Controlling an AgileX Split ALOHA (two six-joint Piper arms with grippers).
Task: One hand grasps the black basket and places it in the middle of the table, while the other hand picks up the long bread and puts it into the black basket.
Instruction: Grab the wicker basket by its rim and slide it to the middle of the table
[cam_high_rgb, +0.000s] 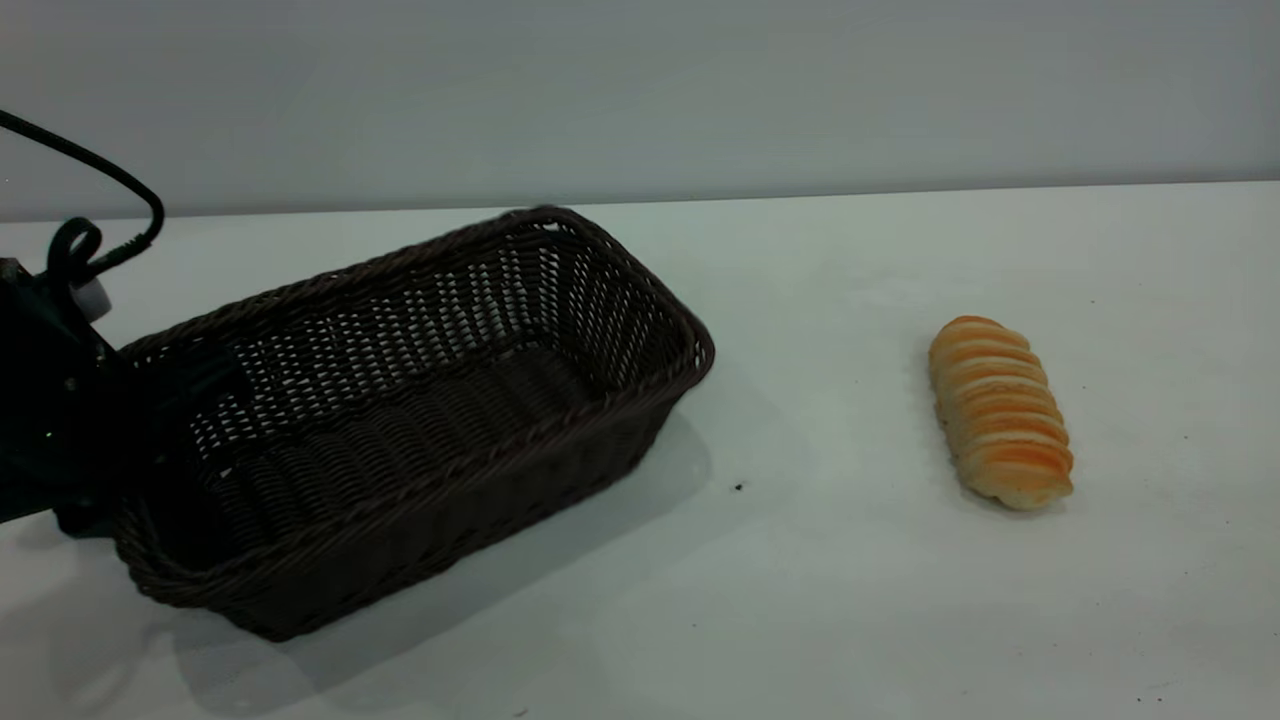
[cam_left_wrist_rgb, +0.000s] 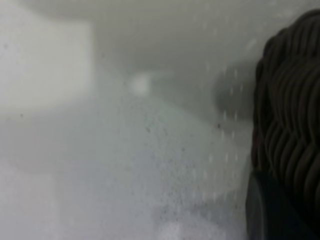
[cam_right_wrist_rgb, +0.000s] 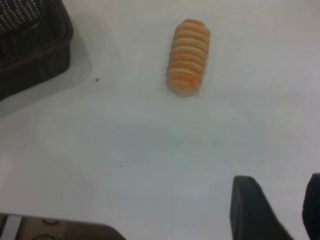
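A: Exterior view first: why does the black basket (cam_high_rgb: 420, 410) sit so far toward nine o'clock on the table (cam_high_rgb: 850, 600)?

B: I judge that it is just being gripped. The left gripper (cam_high_rgb: 150, 420) is at the basket's short end at nine o'clock, where the arm's dark bulk meets the braided rim. The end toward two o'clock rests on the table, with a broad shadow beside it, which would fit a grip on one end only. Whether the fingers are clenched on the rim I cannot tell; they merge with the weave. The left wrist view shows mostly blurred white tabletop, with wicker (cam_left_wrist_rgb: 290, 115) along the right edge.

A: And its long axis?

B: From about eight o'clock to two o'clock, open side up and empty.

A: The long bread (cam_high_rgb: 1000, 410)?

B: Flat on the table toward three o'clock, well apart from the basket, ridged top up. Its long axis runs nearly from eleven to five o'clock in the exterior view.

A: The right gripper (cam_right_wrist_rgb: 272, 212)?

B: Seen only in the right wrist view, above bare tabletop short of the loaf (cam_right_wrist_rgb: 187, 56). Two dark fingers (cam_right_wrist_rgb: 250, 210) stand apart with a gap between them and nothing held, so I read it as released, waiting for the basket to be moved.
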